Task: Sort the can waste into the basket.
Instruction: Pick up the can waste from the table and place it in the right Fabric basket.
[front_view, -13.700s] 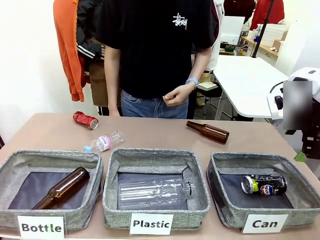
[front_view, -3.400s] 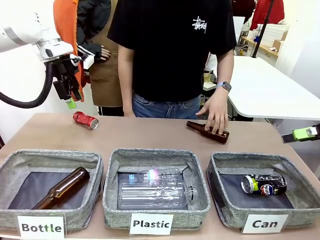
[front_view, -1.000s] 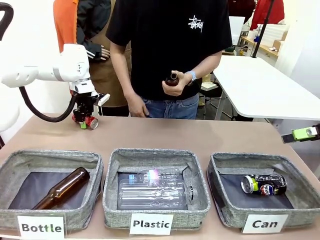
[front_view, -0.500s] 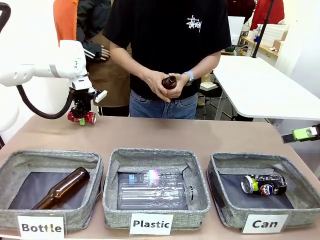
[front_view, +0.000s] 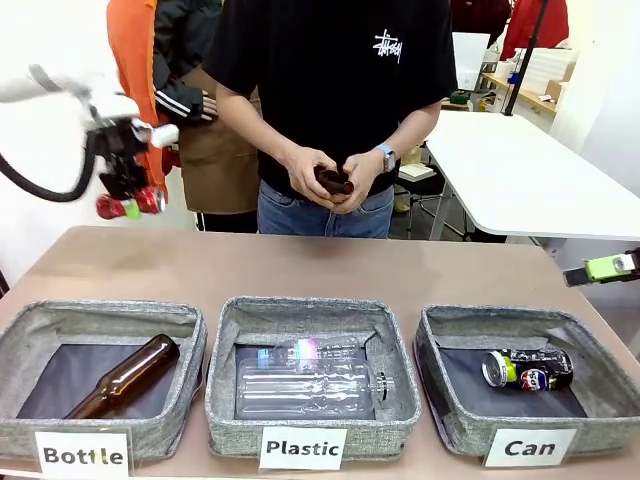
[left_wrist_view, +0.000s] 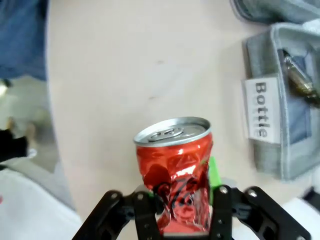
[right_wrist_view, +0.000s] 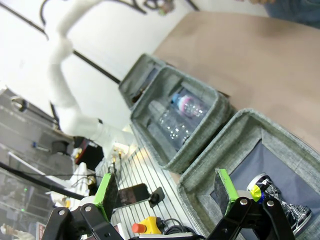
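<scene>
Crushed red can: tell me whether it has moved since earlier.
Yes. The crushed red can, in the left hand, rose off the table, leftward.

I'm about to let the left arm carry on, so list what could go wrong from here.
1. The crushed red can is dented where the left tool clamps it, high above the table; it may slip.
2. The Can basket sits at the far right, beyond the Bottle basket and Plastic basket; an early release missorts it.
3. The right tool hangs near that basket; the arms could clash.
</scene>
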